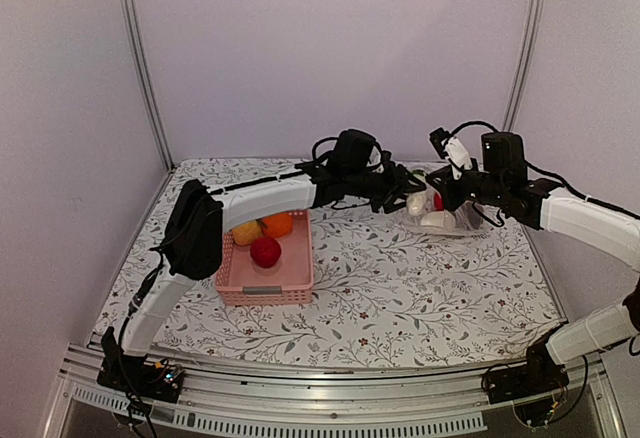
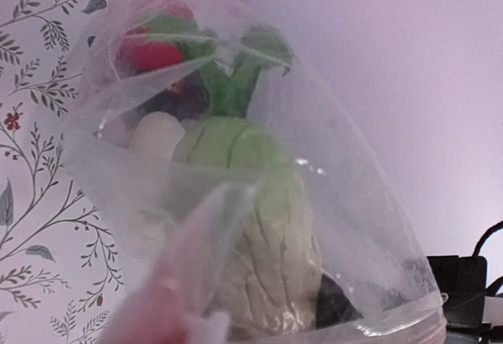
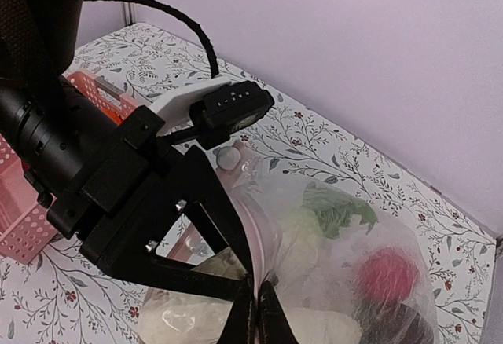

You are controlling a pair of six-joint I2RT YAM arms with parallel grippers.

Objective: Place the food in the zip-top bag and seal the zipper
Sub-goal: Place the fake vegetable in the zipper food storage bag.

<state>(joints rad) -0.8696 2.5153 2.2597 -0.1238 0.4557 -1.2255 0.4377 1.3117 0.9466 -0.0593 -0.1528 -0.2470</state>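
1. While three pieces of the food (image 1: 264, 241) lie in the pink basket (image 1: 268, 280) at bench left, the zip-top bag (image 1: 440, 213) sits toward the back right of the bench (image 1: 400, 288), between the two grippers.

2. Bag contents, seen through the film from the left wrist: a pale green-and-white cabbage-like piece (image 2: 259, 226), a red piece (image 2: 149, 49), a dark maroon piece, a white oblong. More of the set is in the bag than out of it.

3. Right gripper (image 3: 255, 312): fingers pressed fully together, pinching the bag's mouth edge from the right side; the pinkish zipper (image 3: 259, 234) runs up out of the pinch, curving toward the left arm.

4. Left gripper (image 1: 405, 193): at the bag's left side, jaws closed or nearly so. Its wrist view looks straight into the mouth, a blurred pink fold of the rim close to the lens. It seems to hold the mouth apart, though I cannot tell whether it grips the film.

5. Deciding relation: the basket lies left of and nearer than the bag, well apart from it, beside the left arm's elbow. The left arm is the nearer one to the remaining orange, yellow and red pieces; the right arm is occupied at the rim.

6. Judgement: filling is unfinished and the zipper unsealed. The mouth faces left, so pieces would enter from the basket side.
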